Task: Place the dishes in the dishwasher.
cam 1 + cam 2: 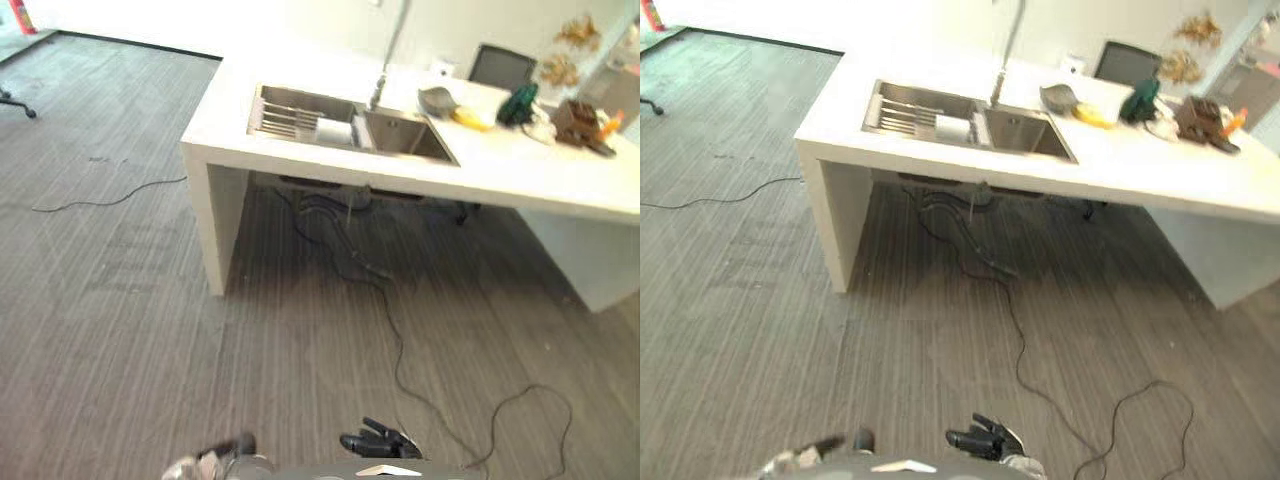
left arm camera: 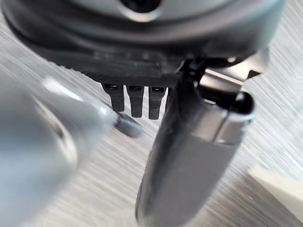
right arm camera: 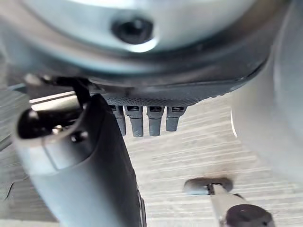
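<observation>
- The table point(image 1: 300, 85) looks like smooth, matt white stone or laminate.
- The double sink point(image 1: 400, 135) is brushed metal with a dull sheen.
- The rack point(image 1: 285, 118) in its left basin is made of metal bars.
- The tap point(image 1: 390, 55) is polished metal.
- The floor point(image 1: 120, 300) is grey, wood-grained plank, matt.
- The right hand point(image 3: 94, 179) has a smooth, dark plastic thumb.
- The left hand point(image 2: 189, 161) looks alike, slightly glossy.

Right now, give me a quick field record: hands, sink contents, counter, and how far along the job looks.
left hand: open, holding nothing, low over the floor
right hand: open, holding nothing
sink: two basins set in the white counter
dish rack: in the left basin, with a white dish beside it
counter clutter: at the far right end
progress: no dish picked up yet
</observation>
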You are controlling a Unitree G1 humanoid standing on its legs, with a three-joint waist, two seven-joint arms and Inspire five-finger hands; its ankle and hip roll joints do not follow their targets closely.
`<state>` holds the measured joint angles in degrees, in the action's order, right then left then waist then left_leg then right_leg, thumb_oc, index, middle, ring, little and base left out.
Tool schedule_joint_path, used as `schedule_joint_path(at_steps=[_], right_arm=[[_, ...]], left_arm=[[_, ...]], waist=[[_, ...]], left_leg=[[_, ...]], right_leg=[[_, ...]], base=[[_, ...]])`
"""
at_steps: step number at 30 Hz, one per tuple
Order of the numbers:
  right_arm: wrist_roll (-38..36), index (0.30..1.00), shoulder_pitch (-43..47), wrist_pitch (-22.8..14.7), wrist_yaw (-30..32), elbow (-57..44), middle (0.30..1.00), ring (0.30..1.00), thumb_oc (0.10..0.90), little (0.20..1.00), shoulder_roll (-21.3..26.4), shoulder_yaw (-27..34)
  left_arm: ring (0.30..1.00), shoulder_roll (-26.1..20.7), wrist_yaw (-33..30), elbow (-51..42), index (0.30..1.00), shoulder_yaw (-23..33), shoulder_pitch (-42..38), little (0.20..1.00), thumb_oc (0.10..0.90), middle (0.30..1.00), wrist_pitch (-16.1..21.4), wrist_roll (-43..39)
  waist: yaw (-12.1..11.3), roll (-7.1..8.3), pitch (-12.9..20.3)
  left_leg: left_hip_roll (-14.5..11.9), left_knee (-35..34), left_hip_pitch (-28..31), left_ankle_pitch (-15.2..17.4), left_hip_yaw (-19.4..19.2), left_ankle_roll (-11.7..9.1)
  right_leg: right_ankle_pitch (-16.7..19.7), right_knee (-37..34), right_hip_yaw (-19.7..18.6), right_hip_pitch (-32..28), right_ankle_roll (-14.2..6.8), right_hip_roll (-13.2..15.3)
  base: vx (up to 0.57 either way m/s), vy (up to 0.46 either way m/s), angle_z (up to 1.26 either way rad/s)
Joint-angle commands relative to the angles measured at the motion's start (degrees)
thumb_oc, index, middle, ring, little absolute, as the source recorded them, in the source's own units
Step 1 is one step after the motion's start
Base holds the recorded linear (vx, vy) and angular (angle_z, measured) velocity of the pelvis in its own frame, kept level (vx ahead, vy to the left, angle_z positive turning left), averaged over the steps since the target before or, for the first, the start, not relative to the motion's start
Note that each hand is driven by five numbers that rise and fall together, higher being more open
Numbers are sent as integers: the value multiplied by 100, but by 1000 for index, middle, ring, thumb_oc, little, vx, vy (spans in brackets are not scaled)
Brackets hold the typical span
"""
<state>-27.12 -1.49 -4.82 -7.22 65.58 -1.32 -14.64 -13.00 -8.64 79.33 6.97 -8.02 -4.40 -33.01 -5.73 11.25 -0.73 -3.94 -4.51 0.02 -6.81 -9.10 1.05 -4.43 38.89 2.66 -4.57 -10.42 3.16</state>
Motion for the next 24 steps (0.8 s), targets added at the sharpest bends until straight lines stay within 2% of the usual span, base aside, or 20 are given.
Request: schedule_joint_path(at_steps=[1,2,3,4,6,7,8,9,11,13,14,15,16,17,18,19,20,21,23,24], right_arm=[[-7,900,242,-105,-186,-153,900,900,800,900,-112,246],[70,900,233,-62,-208,-105,900,900,800,900,-132,256],[83,900,279,-39,-244,-90,900,900,800,900,-128,265],[99,900,307,-70,-267,-132,900,900,800,900,-112,250],[58,900,344,-123,-274,-197,900,900,800,900,-57,230],[29,900,408,-124,-256,-131,900,900,800,900,27,297],[29,900,415,-125,-256,-127,900,900,800,900,27,297],[-29,900,440,-139,-217,-89,900,900,800,900,62,346],[-139,900,389,-112,-153,-97,900,900,800,900,144,389],[-181,900,348,-116,-93,-141,900,900,800,900,136,316],[-117,900,311,-22,-98,-17,900,900,800,900,217,208],[-125,900,301,-21,-82,-6,900,900,800,900,272,212],[-125,900,301,-21,-82,-6,900,900,800,900,272,212],[-79,900,203,-12,22,-149,900,900,800,900,356,169],[-209,900,291,20,156,-428,900,900,800,900,351,158],[-208,900,280,20,159,-424,900,900,800,900,357,166],[-247,900,313,-59,249,-468,900,900,800,900,375,147],[-267,900,336,-110,317,-495,900,900,800,900,420,128],[-309,900,397,-169,354,-531,900,900,800,900,515,110],[-336,900,438,-203,366,-499,900,900,800,900,561,104]], left_arm=[[900,297,51,546,900,-82,12,900,800,900,-287,289],[900,280,-43,643,900,45,-43,900,800,900,-307,176],[900,268,-149,716,900,119,-113,900,800,900,-324,128],[900,314,-209,725,900,31,-127,900,800,900,-289,213],[900,415,-198,694,900,-62,-132,900,800,900,-228,152],[900,411,-317,587,900,129,-151,900,800,900,1,-203],[900,412,-321,586,900,129,-155,900,800,900,3,-207],[900,380,-365,388,900,382,-193,900,800,900,211,-608],[900,295,-808,-56,900,918,-250,900,800,900,870,-1584],[900,396,-931,-194,900,935,-350,900,800,900,1145,-1732],[900,413,-1091,-498,900,917,-802,900,800,900,1549,-1958],[900,486,-1182,-905,900,679,-833,900,800,900,1727,-1585],[900,486,-1182,-905,900,679,-833,900,800,900,1727,-1585],[900,843,-1779,-2565,900,71,-817,900,800,900,1923,-1367],[900,1148,-2096,-3583,900,-539,-719,900,800,900,1858,-520],[900,1178,-2152,-3653,900,-564,-672,900,800,900,1836,-483],[900,1091,-2263,-4217,900,-840,-585,900,800,900,1894,8],[900,795,-2581,-4833,900,-1111,-580,900,800,900,1792,906],[900,351,-3119,-5687,900,-1133,-614,900,800,900,1829,1958],[900,186,-3269,-5789,900,-1102,-637,900,800,900,1855,2273]], waist=[[22,-346,-25],[42,-454,-38],[158,-458,-71],[262,-466,-141],[428,-512,-217],[527,-410,-225],[539,-421,-231],[557,-394,-228],[596,-398,-207],[669,-438,-175],[749,-409,-40],[798,-380,-43],[798,-380,-43],[810,-447,-27],[816,-573,36],[810,-591,37],[799,-647,48],[809,-705,50],[809,-814,78],[804,-847,58]], left_leg=[[-37,-49,-116,-47,267,-230],[-101,-49,-22,19,293,-194],[-28,-49,69,117,450,-181],[30,-49,182,193,572,-178],[112,-49,334,281,711,-216],[274,-49,558,545,883,-289],[262,-49,549,525,894,-291],[310,-49,629,635,978,-317],[325,-49,736,845,1155,-356],[324,-49,851,955,1248,-390],[370,-49,1009,1112,1328,-416],[405,-49,1038,1113,1346,-438],[405,-49,1038,1113,1346,-438],[408,-49,1060,1150,1391,-434],[345,-49,1082,1230,1431,-452],[329,-49,1099,1244,1437,-456],[294,-49,1099,1238,1435,-480],[246,-49,1124,1252,1424,-504],[122,-49,1268,1259,1324,-573],[80,-23,1323,1212,1270,-610]], right_leg=[[1515,-130,383,-177,-252,16],[1509,65,545,29,-216,92],[1150,202,660,340,-102,122],[914,-61,689,642,-12,51],[525,-963,677,1045,204,-83],[380,-2596,512,983,330,-72],[444,-2683,528,947,334,-87],[523,-3284,360,914,336,-90],[842,-4089,-32,1131,229,18],[1081,-4243,-197,1306,135,100],[1178,-4280,-286,1212,155,148],[1301,-4299,-263,1199,162,218],[1301,-4299,-263,1199,162,218],[1332,-4367,-197,1110,166,270],[1260,-4389,-123,987,201,233],[1250,-4389,-112,967,205,219],[1238,-4389,-84,929,222,209],[1214,-4389,-45,895,217,185],[1116,-4389,-37,747,227,101],[1067,-4389,-62,666,255,68]], base=[[381,228,14],[305,112,38],[423,136,45],[412,55,41],[467,-27,27],[421,-67,61],[444,-89,82],[244,-39,91],[364,-55,103],[375,-96,128],[373,-180,72],[270,-151,24],[103,-101,25],[225,-156,13],[232,-158,5],[203,-163,5],[101,-132,50],[172,-199,64],[205,-187,2],[172,-159,-46]])
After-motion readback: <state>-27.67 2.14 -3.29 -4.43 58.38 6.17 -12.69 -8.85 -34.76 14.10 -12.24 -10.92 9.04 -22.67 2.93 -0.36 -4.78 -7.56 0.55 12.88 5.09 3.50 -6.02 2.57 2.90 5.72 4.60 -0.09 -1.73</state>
